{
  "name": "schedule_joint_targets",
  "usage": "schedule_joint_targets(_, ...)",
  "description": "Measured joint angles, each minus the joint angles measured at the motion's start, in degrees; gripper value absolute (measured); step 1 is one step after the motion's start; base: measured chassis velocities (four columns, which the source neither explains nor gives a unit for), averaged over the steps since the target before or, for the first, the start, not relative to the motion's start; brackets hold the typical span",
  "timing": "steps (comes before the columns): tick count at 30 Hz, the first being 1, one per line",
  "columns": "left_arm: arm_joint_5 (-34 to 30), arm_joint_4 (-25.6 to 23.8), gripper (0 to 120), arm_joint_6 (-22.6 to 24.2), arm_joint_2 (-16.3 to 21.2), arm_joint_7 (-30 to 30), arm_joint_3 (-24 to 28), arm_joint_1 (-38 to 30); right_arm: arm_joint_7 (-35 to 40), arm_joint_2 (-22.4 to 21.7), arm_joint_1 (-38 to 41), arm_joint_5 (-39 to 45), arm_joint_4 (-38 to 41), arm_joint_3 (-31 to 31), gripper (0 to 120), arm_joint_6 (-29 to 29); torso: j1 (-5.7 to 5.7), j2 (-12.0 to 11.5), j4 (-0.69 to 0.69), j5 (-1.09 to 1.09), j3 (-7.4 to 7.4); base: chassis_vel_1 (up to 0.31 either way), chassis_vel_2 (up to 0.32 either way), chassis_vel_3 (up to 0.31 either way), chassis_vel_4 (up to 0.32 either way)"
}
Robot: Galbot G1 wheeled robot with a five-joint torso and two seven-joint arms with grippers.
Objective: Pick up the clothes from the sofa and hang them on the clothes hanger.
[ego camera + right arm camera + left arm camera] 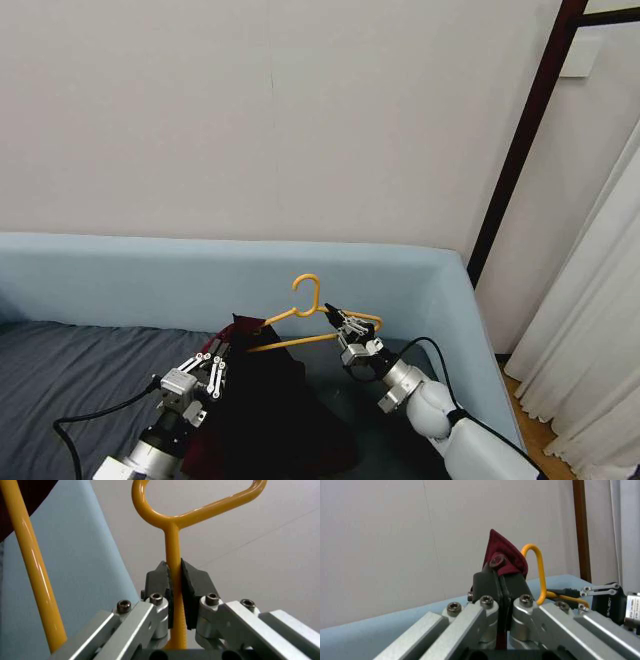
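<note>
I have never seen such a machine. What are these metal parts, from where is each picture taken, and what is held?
This is a robot with two arms, facing a light blue sofa. The wide picture comes from a camera on its head. The other two come from cameras on its wrists, each looking along its own metal fingers. The left gripper is shut on a corner of a dark red garment, whose rest hangs down to the dark grey seat. The right gripper is shut on the right shoulder bar of a yellow hanger, beside its hook, holding it in the air with its left end inside the garment.
</note>
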Motion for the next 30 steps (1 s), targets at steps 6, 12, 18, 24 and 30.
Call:
schedule_joint_targets(6, 0.00, 0.10, 0, 0.00, -0.02, 0.25, 0.32, -0.16, -3.52, 0.62, 0.42, 0.23, -0.65, 1.23, 4, 3.84, 0.00, 0.00, 0.00, -0.01, 0.00, 0.000, 0.000, 0.000, 0.000)
schedule_joint_targets(12, 0.43, 0.89, 0, -0.17, -0.33, 0.93, 0.93, -0.39, -4.53, 1.62, 0.04, 2.56, 1.14, -2.06, 4, 5.23, 0.00, 0.00, 0.01, -0.01, 0.00, 0.000, 0.000, 0.000, 0.000)
schedule_joint_targets(18, 1.22, 2.15, 0, -1.18, -0.75, 1.50, 1.35, 0.12, -4.24, 2.18, 0.06, 11.99, 3.50, -8.80, 4, 2.09, 0.00, 0.00, 0.01, -0.01, 0.00, 0.000, 0.000, 0.000, 0.000)
schedule_joint_targets(24, 1.59, 2.94, 0, -2.16, -0.75, 1.87, 1.35, 0.94, -0.23, 1.60, 1.55, 24.79, 6.52, -14.69, 4, -5.28, 0.00, 0.00, 0.01, -0.01, 0.00, 0.000, 0.000, 0.000, 0.000)
schedule_joint_targets(30, 1.64, 3.15, 0, -2.63, -0.57, 2.45, 1.41, 0.57, 4.59, 1.52, 2.29, 25.93, 7.15, -15.40, 4, -9.85, 0.00, 0.00, 0.01, -0.01, 0.00, 0.000, 0.000, 0.000, 0.000)
